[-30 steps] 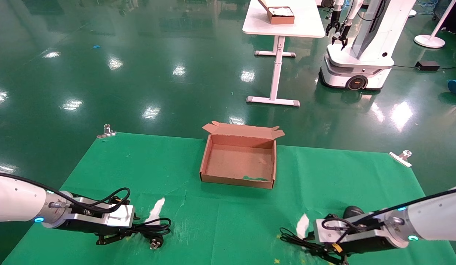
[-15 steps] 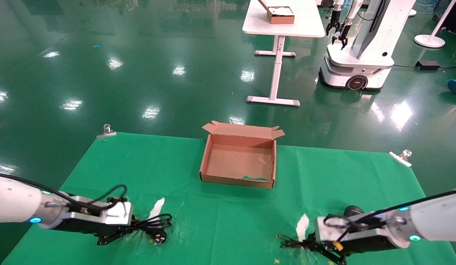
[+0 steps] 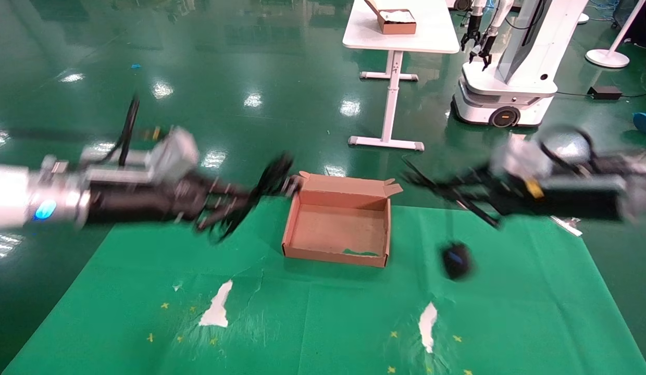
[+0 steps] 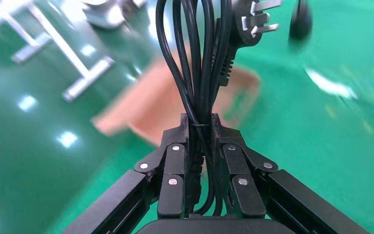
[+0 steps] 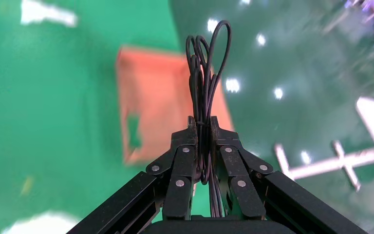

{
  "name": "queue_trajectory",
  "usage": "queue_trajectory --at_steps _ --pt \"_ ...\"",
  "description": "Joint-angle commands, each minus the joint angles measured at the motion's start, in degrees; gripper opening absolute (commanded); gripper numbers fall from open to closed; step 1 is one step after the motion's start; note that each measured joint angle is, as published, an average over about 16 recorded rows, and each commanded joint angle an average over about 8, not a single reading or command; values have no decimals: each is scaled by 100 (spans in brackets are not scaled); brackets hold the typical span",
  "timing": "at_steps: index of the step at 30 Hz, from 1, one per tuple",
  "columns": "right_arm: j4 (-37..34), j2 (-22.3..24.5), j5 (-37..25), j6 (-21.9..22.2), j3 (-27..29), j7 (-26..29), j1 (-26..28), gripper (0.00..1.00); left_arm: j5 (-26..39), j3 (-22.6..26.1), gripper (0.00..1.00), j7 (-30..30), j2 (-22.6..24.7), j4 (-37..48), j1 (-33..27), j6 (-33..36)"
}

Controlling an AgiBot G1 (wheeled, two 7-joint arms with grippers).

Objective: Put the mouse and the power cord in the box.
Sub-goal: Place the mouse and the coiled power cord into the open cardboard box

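Note:
The box (image 3: 333,255) lies open on the green cloth, brown with small flaps along its far edge, and a small green patch shows inside it. My left gripper (image 3: 226,200) hangs in the air left of the box, shut on the power cord (image 4: 199,73). The cord's looped bundle and pronged plug (image 4: 253,24) reach toward the box's far left corner. To the right of the box my right gripper (image 3: 458,190) is also raised, shut on the thin looped cable (image 5: 205,73) of the mouse (image 3: 455,260). The mouse dangles below it, just above the cloth.
White torn patches (image 3: 216,310) (image 3: 427,319) mark the cloth near the front edge. A metal clip (image 3: 567,224) pins the far right corner. Beyond, on the green floor, stand a white table (image 3: 401,41) with a small brown box (image 3: 397,22) and another robot (image 3: 510,67).
Both arms rose from the table's front edge and swung up toward the box. The power cord and the mouse left the cloth with them; the mouse now hangs by its cable.

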Motion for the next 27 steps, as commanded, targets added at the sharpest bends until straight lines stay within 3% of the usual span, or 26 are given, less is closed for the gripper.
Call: queue_trajectory --at_steps 1,4,11,13,16,17,24,25,27 --pt "102 -186 90 92 61 156 145 0 -167 -116 0 -219 179 16 -154 -173" --pt "-200 -690 181 623 130 132 117 0 -275 -190 0 -417 331 9 -356 -481" --pt "-1024 -1766 276 2514 234 6 -303 0 -238 -164 0 -463 247 -63 -635 -666" --pt "-1104 -1935 273 2789 231 -34 -452 0 -172 -118 0 -381 167 -99 -657 -592" --pt "-1088 -2033 256 2792 206 -96 -649 1 -56 -37 0 -255 35 -130 -648 -444" --pt "-1056 -2039 250 2717 194 -116 -700 6 -17 -10 0 -224 -7 -128 -637 -398" --pt "-893 -2022 281 2196 153 -187 -865 91 237 167 0 -70 -271 -93 -555 -133" --pt "-888 -2017 289 2171 151 -195 -864 99 279 196 0 -44 -294 -97 -546 -112" --pt "-885 -2010 301 2147 147 -220 -855 100 367 257 0 6 -319 -112 -527 -91"
